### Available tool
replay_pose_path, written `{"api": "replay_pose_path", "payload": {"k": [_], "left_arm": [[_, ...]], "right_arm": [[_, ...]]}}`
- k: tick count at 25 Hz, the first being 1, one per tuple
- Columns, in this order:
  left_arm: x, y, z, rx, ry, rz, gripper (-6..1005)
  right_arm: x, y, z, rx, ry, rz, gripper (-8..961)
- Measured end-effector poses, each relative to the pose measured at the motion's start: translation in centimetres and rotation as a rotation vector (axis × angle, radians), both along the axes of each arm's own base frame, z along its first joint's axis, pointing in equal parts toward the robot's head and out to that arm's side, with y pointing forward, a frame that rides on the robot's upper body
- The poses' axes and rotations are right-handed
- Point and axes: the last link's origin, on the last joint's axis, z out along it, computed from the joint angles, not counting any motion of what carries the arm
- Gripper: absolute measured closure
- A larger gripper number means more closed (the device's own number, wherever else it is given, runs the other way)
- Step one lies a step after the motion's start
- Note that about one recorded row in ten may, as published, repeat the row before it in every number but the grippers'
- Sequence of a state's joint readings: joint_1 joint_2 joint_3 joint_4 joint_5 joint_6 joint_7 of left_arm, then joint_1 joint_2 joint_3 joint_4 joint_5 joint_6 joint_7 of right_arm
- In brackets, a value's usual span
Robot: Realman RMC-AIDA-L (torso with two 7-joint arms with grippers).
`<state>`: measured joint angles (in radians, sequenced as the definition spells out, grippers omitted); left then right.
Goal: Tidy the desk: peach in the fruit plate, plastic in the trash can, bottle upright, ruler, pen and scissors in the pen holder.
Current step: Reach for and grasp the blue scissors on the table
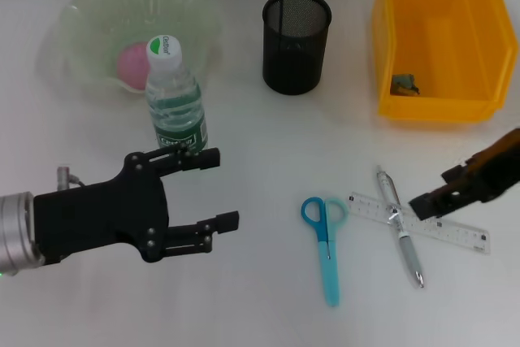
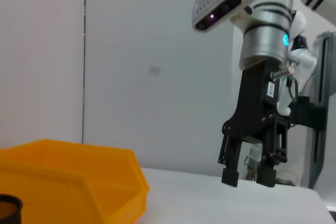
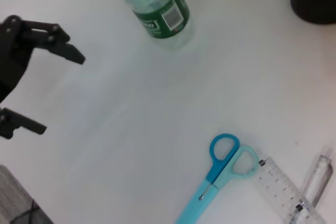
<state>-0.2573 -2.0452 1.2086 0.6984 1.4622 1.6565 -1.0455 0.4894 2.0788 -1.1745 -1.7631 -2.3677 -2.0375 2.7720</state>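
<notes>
Both end effectors are empty. Left end effector (image 1: 219, 193), a black two-fingered unit, hovers over the white surface (image 1: 260, 136) with its fingers spread wide apart, gripping nothing; its upper fingertip lies just beside the base of the clear plastic water bottle (image 1: 173, 95). That bottle stands upright, green label around its body and white cap on top, right in front of the pale green translucent fruit plate (image 1: 89, 14), which holds a pink round peach (image 1: 130, 64).

Right end effector (image 1: 428, 201) comes in from the right edge, its dark tip over the crossing of the ruler and pen; in the left wrist view it (image 2: 248, 174) hangs straight down above the surface with its two fingers parted and nothing between them.

A clear plastic ruler (image 1: 455, 229) lies flat on the surface, and a silver pen (image 1: 400, 225) lies across it. Blue-handled scissors (image 1: 325, 241) rest closed just beside them, toward the robot's left. Behind, a black mesh pen holder (image 1: 296, 42) stands upright, and a yellow plastic bin (image 1: 435, 38) sits beside it, with a small dark scrap (image 1: 405, 84) inside.
</notes>
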Motion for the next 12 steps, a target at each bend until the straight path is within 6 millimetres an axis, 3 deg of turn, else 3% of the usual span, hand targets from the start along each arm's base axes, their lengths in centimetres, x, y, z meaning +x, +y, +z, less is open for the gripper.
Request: {"api": "replay_pose_path", "payload": {"k": [2, 3, 4, 6, 9, 12], "left_arm": [[-0.9, -0.5, 0.1, 0.021, 0.013, 0.01, 203], [-1.0, -0.6, 0.1, 0.021, 0.015, 0.012, 203], [-1.0, -0.6, 0.1, 0.021, 0.015, 0.012, 203], [-1.3, -0.8, -0.1, 0.008, 0.03, 0.018, 204], [-1.4, -0.9, -0.2, 0.001, 0.034, 0.018, 204], [-1.6, -0.9, -0.2, 0.002, 0.039, 0.027, 205]], "right_arm": [[-2.0, 0.2, -1.8, -0.041, -0.053, -0.01, 229], [-2.0, 0.2, -1.8, -0.041, -0.053, -0.01, 230], [-3.0, 0.5, -3.5, -0.073, -0.091, -0.003, 230], [-3.2, 0.6, -4.1, -0.083, -0.104, -0.004, 230], [-3.4, 1.4, -6.7, -0.135, -0.131, -0.022, 230], [-3.2, 1.8, -7.6, -0.146, -0.132, -0.033, 230]]}}
